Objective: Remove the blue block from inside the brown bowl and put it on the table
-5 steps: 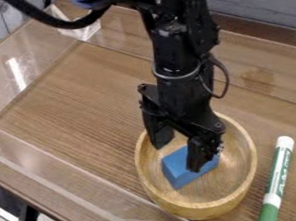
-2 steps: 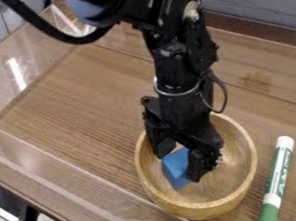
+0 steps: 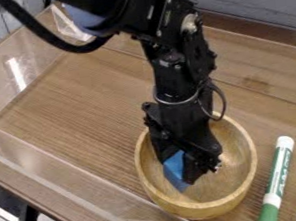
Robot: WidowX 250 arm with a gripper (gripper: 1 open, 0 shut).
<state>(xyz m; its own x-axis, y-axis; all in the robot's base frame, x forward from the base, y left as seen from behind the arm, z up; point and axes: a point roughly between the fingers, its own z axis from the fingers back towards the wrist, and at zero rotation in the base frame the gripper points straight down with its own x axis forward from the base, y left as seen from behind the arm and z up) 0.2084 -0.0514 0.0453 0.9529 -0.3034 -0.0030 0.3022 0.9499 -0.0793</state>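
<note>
The brown bowl (image 3: 244, 186) sits on the table (image 3: 82, 100) at the front right. Inside it lies the blue block (image 3: 178, 167), partly hidden by the black fingers on either side of it. My gripper (image 3: 185, 166) points straight down into the bowl, and its fingers (image 3: 205, 162) press against the block's sides, shut on it. The block still rests low in the bowl, near its floor.
A green-and-white marker (image 3: 274, 192) lies on the table just right of the bowl. Clear acrylic walls (image 3: 34, 146) run along the table's front and left edges. The black arm (image 3: 171, 49) rises above the bowl and leans to the upper left.
The gripper has sunk lower into the bowl, and its fingers have drawn together around the blue block. Bowl and marker have not moved.
</note>
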